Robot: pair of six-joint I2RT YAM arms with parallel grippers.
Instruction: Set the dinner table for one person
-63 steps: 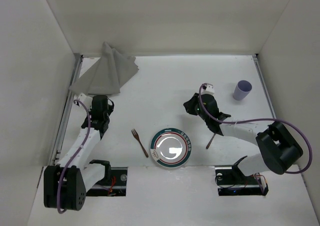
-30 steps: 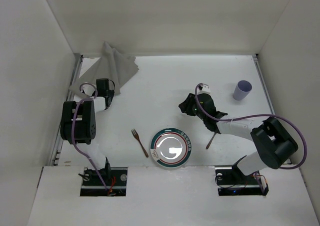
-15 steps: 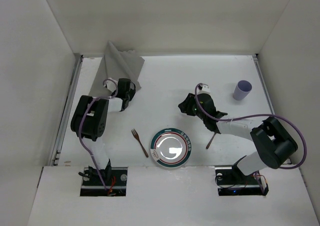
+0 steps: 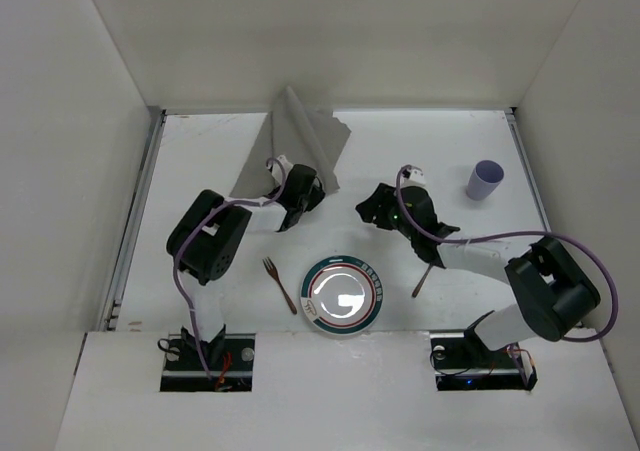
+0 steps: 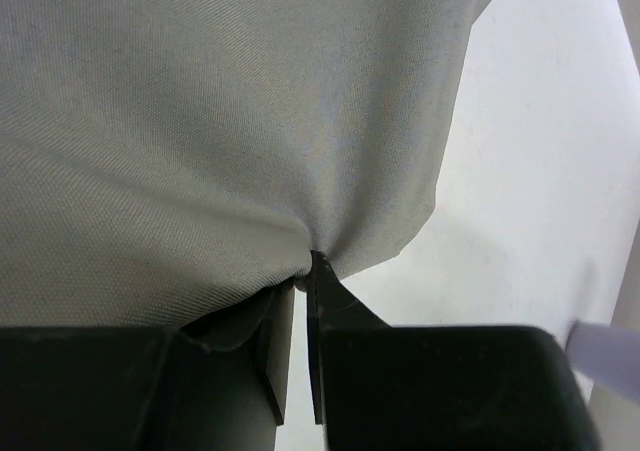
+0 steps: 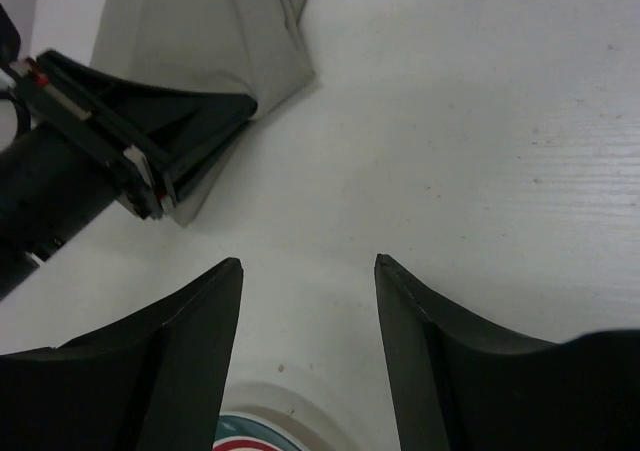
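Observation:
A grey cloth [image 4: 297,136] lies at the back middle of the white dinner table [image 4: 440,141], partly lifted into a peak. My left gripper [image 4: 303,189] is shut on the cloth's near edge. In the left wrist view the cloth [image 5: 200,121] fills the upper left and middle of the frame, with its fold pinched at my left gripper [image 5: 305,274]. My right gripper [image 4: 374,212] stands open just right of it, nothing between its fingers [image 6: 225,291]. The right wrist view shows the cloth [image 6: 215,31] ahead, above the plate rim [image 6: 262,423].
A round plate [image 4: 343,297] with a teal and red rim sits at the near middle. A brown fork [image 4: 279,284] lies left of it and a brown utensil [image 4: 421,281] right of it. A lilac cup [image 4: 485,180] stands at the back right.
My left arm has swung right, dragging the cloth from the back left corner toward the back middle. My right gripper has opened wider and stayed in place.

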